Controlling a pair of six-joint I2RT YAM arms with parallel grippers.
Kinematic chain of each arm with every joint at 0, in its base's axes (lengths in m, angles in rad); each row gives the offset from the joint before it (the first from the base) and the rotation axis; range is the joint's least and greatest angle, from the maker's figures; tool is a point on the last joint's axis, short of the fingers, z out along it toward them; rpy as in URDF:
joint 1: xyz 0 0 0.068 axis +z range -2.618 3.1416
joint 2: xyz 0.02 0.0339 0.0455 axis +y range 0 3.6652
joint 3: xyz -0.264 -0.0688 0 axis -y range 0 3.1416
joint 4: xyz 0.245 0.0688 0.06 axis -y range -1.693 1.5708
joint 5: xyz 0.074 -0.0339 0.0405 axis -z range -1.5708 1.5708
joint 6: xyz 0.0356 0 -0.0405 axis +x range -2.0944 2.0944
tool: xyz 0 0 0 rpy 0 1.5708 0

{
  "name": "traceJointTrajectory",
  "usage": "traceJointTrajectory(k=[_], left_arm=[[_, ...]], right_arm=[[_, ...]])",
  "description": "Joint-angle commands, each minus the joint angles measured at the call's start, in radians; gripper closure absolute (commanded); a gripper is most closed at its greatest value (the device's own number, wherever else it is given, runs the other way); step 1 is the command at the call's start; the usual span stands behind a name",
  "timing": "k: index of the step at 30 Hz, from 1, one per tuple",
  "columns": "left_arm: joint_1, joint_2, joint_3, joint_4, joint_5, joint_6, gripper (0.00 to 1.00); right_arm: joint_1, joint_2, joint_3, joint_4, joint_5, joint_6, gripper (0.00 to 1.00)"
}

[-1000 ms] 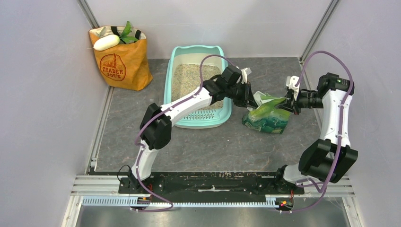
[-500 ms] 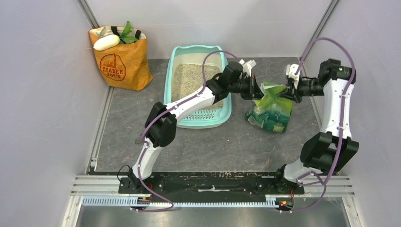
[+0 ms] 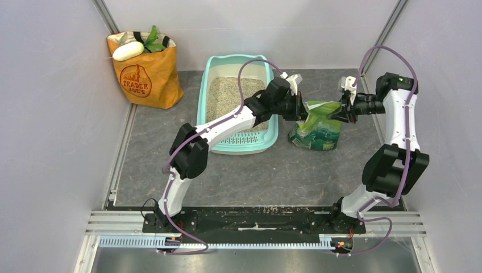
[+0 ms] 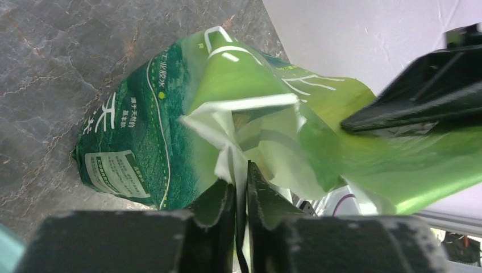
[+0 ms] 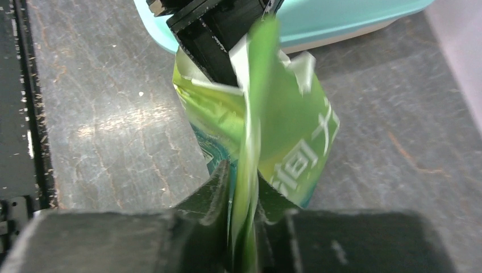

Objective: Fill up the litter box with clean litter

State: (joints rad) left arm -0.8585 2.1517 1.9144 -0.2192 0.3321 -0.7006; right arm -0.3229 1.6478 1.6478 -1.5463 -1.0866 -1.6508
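Table [image 3: 284, 170]: clean litter [image 3: 224, 94] in litter box [image 3: 202, 102]

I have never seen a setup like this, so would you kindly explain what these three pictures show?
This is a robot: a left arm and a right arm bolted to the near edge of a grey table. The wide picture comes from a fixed camera above and behind them; the other two come from a camera on each wrist. On the table sit a mint-teal litter box holding beige litter, an orange Trader Joe's paper bag, and a green printed plastic bag. The left gripper and the right gripper each pinch one side of the green bag's open top.
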Motion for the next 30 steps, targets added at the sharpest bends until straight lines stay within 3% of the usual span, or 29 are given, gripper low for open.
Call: traceJointTrajectory(k=[1,7,13,16,17,19,21,27,30], left_arm=[[0.014,-0.015,0.052,0.028,-0.015,0.024,0.76],[0.021,-0.059,0.083,0.027,-0.025,0.066,0.51],[0.032,-0.092,0.085,-0.048,-0.08,0.099,0.41],[0.041,-0.111,0.077,-0.053,-0.097,0.113,0.34],[0.046,-0.117,0.077,-0.051,-0.098,0.117,0.33],[0.052,-0.133,0.078,-0.049,-0.098,0.133,0.26],[0.053,-0.152,0.08,-0.057,-0.099,0.171,0.17],[0.061,-0.26,0.043,-0.11,-0.097,0.411,0.14],[0.104,-0.353,-0.015,-0.123,-0.028,0.54,0.13]], right_arm=[[0.004,-0.002,-0.007,-0.13,-0.003,-0.006,0.65],[-0.002,-0.034,0.005,-0.123,0.003,0.021,0.42],[-0.029,-0.049,0.03,-0.115,-0.011,0.054,0.28],[-0.04,-0.055,0.041,-0.115,-0.014,0.063,0.17],[-0.043,-0.059,0.042,-0.115,-0.015,0.066,0.08],[-0.048,-0.065,0.052,-0.112,-0.019,0.076,0.04],[-0.055,-0.068,0.067,-0.105,-0.029,0.099,0.03],[-0.079,-0.072,0.11,-0.083,-0.066,0.165,0.03],[-0.102,-0.078,0.13,-0.073,-0.079,0.198,0.03]])
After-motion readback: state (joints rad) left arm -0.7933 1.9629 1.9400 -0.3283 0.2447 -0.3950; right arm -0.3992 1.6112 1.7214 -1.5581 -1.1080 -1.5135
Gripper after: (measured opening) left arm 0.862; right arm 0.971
